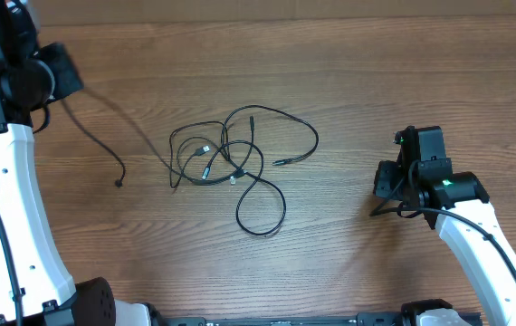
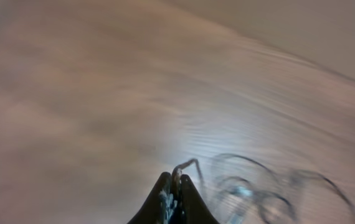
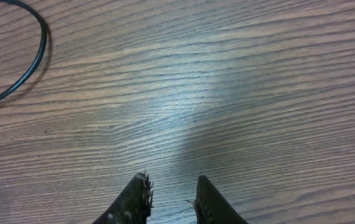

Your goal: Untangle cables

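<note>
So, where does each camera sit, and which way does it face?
Overhead: above the table, looking straight down at the cables; left arm and right arm show.
Left wrist: on the left arm, blurred, facing the cables; left fingers together.
Right wrist: on the right arm, facing the table; right fingers apart.
Shared: all three see cable.

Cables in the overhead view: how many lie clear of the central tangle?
0. A single cable runs from the left gripper, at the upper left, down to its free plug end, and also into the tangle at centre. How many cables the tangle holds cannot be told.
</note>
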### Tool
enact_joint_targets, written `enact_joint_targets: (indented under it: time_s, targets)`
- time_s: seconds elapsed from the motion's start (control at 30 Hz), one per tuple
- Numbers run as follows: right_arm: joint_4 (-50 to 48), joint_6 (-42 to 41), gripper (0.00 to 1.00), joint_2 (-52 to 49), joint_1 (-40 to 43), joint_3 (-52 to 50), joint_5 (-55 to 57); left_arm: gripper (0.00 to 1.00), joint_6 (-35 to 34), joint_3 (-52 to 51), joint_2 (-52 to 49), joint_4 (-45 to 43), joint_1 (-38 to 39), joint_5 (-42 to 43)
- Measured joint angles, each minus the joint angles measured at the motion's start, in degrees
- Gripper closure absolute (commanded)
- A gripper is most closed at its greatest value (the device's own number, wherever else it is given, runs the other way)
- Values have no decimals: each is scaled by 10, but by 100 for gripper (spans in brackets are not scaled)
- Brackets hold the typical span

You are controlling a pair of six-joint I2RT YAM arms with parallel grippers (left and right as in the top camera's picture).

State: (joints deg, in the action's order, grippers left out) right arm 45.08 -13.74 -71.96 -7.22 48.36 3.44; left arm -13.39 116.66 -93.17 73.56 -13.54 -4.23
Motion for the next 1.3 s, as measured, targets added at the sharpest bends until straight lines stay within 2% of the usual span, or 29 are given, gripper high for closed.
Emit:
enact_joint_targets:
  time_s: [0.2,0.3,0.43,0.6,0.73,0.83,1.07,1.1,1.13,1.17,1.23,1.27,1.3]
  targets:
    - [0,0,77,0,0,0,0,96,-122,0,0,23,-50,-278]
    - [0,0,77,0,0,0,0,96,-157,0,0,2,-102,-353]
    - [0,0,78,0,0,0,0,96,-185,0,0,-33,-167,-396]
    - [0,-2,78,0,0,0,0,96,-198,0,0,-49,-209,-369]
    - [0,-6,78,0,0,0,0,96,-201,0,0,-46,-217,-245]
    - [1,-8,78,0,0,0,0,96,-201,0,-3,-37,-213,-184]
    - [5,-9,78,0,0,0,0,95,-183,0,-72,-31,-209,-116]
    - [5,-9,78,0,0,0,0,89,-179,0,-85,-31,-209,-113]
    - [6,-10,78,0,0,0,0,74,-177,0,-95,-31,-209,-113]
    - [6,-10,78,0,0,0,0,64,-174,0,-105,-31,-209,-112]
    - [6,-10,78,0,0,0,0,34,-166,0,-121,-30,-209,-111]
    - [7,-10,78,0,0,0,0,23,-163,0,-127,-29,-209,-110]
    - [7,-10,78,0,0,0,0,19,-162,0,-131,-28,-208,-109]
